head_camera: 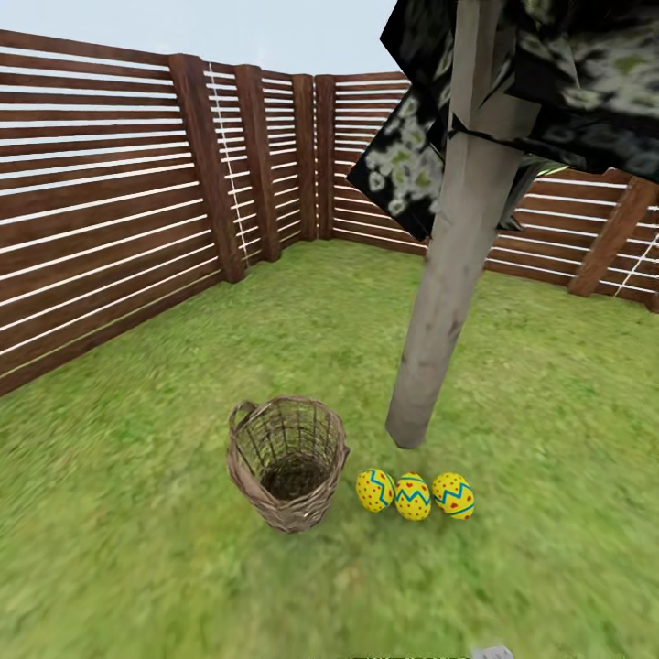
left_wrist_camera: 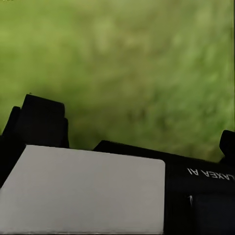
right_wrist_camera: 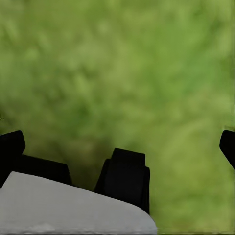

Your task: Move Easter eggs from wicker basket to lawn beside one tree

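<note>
With all three eggs (head_camera: 414, 494) at the tree's (head_camera: 448, 302) six o'clock and the basket (head_camera: 287, 462) empty, I only keep my tools away, their grip empty.

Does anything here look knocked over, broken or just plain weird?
Only the tree's foliage looks weird, like jagged black panels. The wicker basket stands upright and looks empty on the lawn; the three Easter eggs lie in a neat row beside it, near the tree.

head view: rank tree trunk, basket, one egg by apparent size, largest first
1. Tree trunk, by far the longest shape, running from the top edge down to the lawn.
2. Basket, wider than the trunk but much shorter.
3. Egg, smallest; all three eggs look alike in size.
Basket and eggs sit at similar distance, so that ranking holds.
</note>
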Robot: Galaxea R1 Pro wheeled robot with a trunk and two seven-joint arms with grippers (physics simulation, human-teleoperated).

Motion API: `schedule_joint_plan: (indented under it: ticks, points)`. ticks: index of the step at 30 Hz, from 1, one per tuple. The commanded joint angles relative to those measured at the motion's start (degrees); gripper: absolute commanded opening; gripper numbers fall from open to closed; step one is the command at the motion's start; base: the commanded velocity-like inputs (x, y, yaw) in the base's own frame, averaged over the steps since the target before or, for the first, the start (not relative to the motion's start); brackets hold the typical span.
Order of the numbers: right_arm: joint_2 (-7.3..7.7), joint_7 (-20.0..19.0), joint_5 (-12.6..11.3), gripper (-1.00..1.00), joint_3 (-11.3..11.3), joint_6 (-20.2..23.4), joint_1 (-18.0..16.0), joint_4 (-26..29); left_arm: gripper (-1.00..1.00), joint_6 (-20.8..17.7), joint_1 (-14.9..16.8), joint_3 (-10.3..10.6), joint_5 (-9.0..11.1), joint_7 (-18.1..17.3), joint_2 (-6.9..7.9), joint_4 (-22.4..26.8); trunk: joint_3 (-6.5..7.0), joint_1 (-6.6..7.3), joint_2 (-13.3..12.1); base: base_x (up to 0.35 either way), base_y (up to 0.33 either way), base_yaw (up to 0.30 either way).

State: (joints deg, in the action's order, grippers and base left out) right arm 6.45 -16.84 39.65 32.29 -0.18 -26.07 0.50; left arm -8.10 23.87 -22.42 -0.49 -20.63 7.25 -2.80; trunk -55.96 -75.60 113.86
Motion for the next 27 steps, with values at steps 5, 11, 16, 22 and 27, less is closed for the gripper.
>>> schedule_joint_plan:
  ticks: [5,11,16,22,27]
  points:
    - [-0.10,-0.2,0.6,1.00,0.5,-0.1,0.2,0.0,1.00,-0.2,0.0,-0.5,0.0,-0.1,-0.05,-0.1,0.45,1.11,-2.0,0.000,0.000,-0.173]
    - [-0.21,-0.2,0.8,1.00,0.5,-0.1,0.3,0.0,1.00,-0.2,-0.7,-0.4,-0.2,-0.1,-0.25,-0.1,0.23,1.11,-2.0,0.000,0.000,-0.072]
    - [-0.27,-0.2,0.8,1.00,0.4,0.0,0.7,-0.2,1.00,-0.2,-0.8,-0.5,0.0,-0.1,-0.22,-0.1,0.22,1.11,-2.0,0.000,0.000,-0.006]
    - [-0.30,-0.2,0.8,1.00,0.4,-0.1,2.4,-0.6,1.00,-0.2,-0.8,-0.5,0.1,0.0,0.06,-0.1,0.21,1.11,-2.0,0.000,0.000,0.000]
    - [-0.30,-0.2,0.8,1.00,0.4,0.0,3.2,-0.7,1.00,-0.2,-0.8,-0.6,0.0,0.0,0.70,0.0,0.21,1.11,-2.0,0.000,0.000,0.000]
